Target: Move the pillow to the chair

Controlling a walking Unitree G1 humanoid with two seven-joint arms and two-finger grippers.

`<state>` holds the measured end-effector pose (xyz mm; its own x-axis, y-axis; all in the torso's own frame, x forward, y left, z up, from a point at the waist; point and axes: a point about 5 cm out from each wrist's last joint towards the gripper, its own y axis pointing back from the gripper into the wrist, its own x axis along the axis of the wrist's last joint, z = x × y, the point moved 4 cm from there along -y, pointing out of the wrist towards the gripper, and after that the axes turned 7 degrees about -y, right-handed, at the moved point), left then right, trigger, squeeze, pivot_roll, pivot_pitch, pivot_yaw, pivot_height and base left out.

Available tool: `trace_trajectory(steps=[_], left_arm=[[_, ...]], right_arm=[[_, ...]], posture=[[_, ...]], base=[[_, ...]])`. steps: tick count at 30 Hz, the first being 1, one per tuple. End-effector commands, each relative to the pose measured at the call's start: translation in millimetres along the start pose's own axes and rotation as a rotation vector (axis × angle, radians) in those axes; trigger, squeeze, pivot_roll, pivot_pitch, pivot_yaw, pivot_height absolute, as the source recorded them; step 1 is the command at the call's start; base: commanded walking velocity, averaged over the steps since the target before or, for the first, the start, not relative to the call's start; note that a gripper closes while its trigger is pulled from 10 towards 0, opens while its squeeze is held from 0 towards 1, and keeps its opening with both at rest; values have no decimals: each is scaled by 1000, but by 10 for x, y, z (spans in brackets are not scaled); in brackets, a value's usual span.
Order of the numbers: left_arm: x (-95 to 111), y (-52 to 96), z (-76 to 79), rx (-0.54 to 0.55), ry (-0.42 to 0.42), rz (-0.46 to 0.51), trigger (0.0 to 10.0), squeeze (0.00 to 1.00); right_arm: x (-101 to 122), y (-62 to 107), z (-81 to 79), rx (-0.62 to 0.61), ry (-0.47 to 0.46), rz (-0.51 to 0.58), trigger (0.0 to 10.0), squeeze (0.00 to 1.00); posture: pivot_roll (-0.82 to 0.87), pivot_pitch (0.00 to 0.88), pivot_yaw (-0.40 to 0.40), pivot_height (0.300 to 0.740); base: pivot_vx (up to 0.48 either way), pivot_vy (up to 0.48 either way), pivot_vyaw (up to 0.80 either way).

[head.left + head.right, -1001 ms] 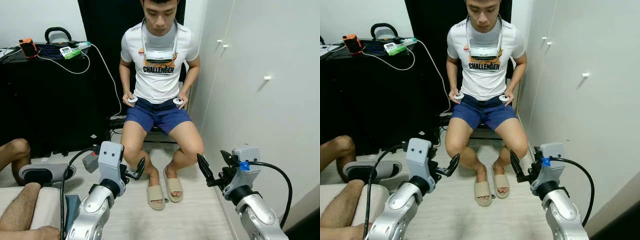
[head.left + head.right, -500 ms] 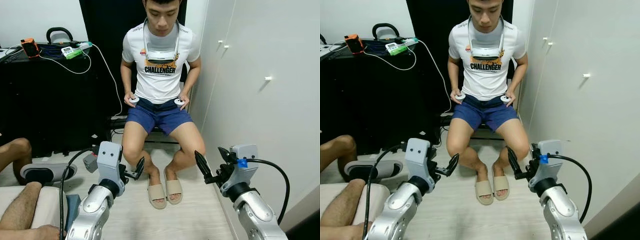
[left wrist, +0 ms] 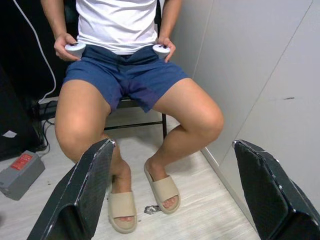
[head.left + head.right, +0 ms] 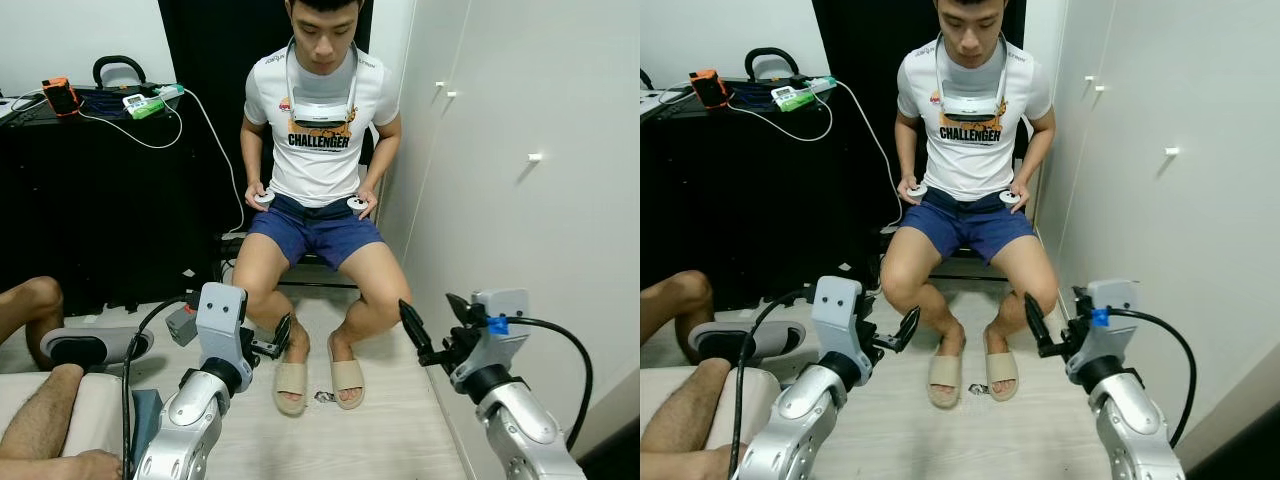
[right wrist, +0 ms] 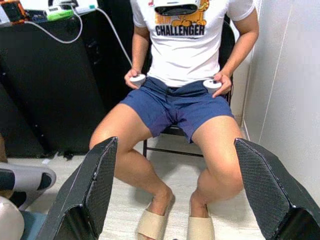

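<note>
Sitting on the chair (image 4: 300,262) ahead, the person (image 4: 318,150) has shifted one foot left; both grippers, left (image 4: 283,334) and right (image 4: 437,322), stay raised with fingers apart.

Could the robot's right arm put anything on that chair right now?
Probably not. A person is sitting on the chair and covers its seat, so there is no free spot. The right gripper is open, holds nothing, and hangs short of the person's knees.
</note>
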<state>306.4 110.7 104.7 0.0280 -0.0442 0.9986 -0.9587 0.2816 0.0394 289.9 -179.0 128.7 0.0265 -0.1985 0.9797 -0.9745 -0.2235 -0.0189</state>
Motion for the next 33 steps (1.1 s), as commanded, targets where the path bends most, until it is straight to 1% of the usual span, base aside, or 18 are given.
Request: trace_trajectory(steps=[1, 8, 10, 12, 14, 18, 20, 25, 29, 33], left_arm=[[-4, -8, 1, -5, 2, -3, 10000, 0], [-36, -23, -28, -3, 3, -21, 10000, 0], [-63, 10, -76, 5, 1, -36, 10000, 0], [-63, 10, -76, 5, 1, -36, 10000, 0], [-79, 67, -122, 13, -3, -46, 10000, 0], [-78, 65, -109, 15, -3, -45, 10000, 0], [-76, 33, -87, 16, -1, -42, 10000, 0], [-78, -19, -47, 10, 1, -39, 10000, 0], [-81, -12, -43, 10, 1, -38, 10000, 0], [-81, 11, -59, 14, 4, -39, 10000, 0]], right_arm=[[6, 18, -23, 8, -11, -1, 10000, 0], [-65, 12, -53, 7, 7, -23, 10000, 0], [-126, -3, -113, 18, 15, -39, 10000, 0], [-126, -3, -113, 18, 15, -39, 10000, 0], [-112, -11, -146, 24, 2, -32, 10000, 0], [-83, -10, -120, 18, -6, -24, 10000, 0], [-53, -14, -89, 14, -8, -17, 10000, 0], [-54, -32, -58, 14, 1, -20, 10000, 0], [-60, -25, -56, 13, 3, -21, 10000, 0], [-79, -27, -93, 17, 14, -26, 10000, 0]], posture=[[-70, 3, 16, 735], [-63, 8, 27, 735], [-39, 20, 33, 735], [-39, 20, 33, 735], [-39, 20, 29, 735], [-40, 18, 26, 735], [-52, 4, 18, 735], [-53, 0, 14, 735], [-52, 0, 13, 735], [-49, 0, 9, 735]], base=[[0, 0, 0], [0, 0, 0], [0, 0, 0], [0, 0, 0], [0, 0, 0], [0, 0, 0], [0, 0, 0], [0, 0, 0], [0, 0, 0], [0, 0, 0]])
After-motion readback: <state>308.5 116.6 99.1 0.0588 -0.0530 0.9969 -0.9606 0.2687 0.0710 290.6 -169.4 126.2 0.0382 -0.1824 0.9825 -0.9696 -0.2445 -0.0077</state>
